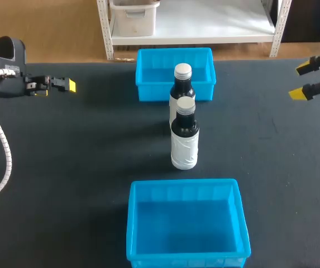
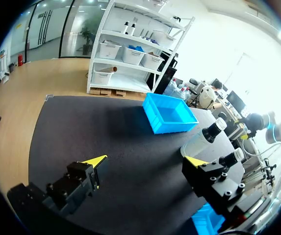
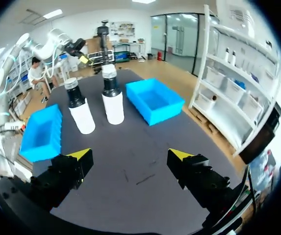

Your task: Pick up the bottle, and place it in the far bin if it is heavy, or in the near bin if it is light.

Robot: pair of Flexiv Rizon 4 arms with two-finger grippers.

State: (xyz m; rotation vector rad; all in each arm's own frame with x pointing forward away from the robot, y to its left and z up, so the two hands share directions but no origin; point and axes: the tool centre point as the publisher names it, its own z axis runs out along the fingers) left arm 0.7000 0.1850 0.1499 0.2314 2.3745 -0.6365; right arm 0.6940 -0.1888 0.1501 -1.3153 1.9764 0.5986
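Note:
Two dark bottles with white labels and silver caps stand upright in a row mid-table. The nearer bottle (image 1: 184,139) (image 3: 80,110) stands just in front of the farther bottle (image 1: 182,89) (image 3: 112,100). The far blue bin (image 1: 173,52) (image 2: 169,113) (image 3: 154,100) lies behind them, and the near blue bin (image 1: 185,183) (image 3: 42,132) in front. My left gripper (image 1: 65,85) (image 2: 147,160) hangs open at the far left, holding nothing. My right gripper (image 1: 301,80) (image 3: 129,154) hangs open at the far right, also holding nothing. Both are well away from the bottles.
The table top (image 1: 81,167) is a black mat. A white cable (image 1: 3,151) loops down from my left arm along the table's left side. Wide bare mat lies on either side of the bottles and bins.

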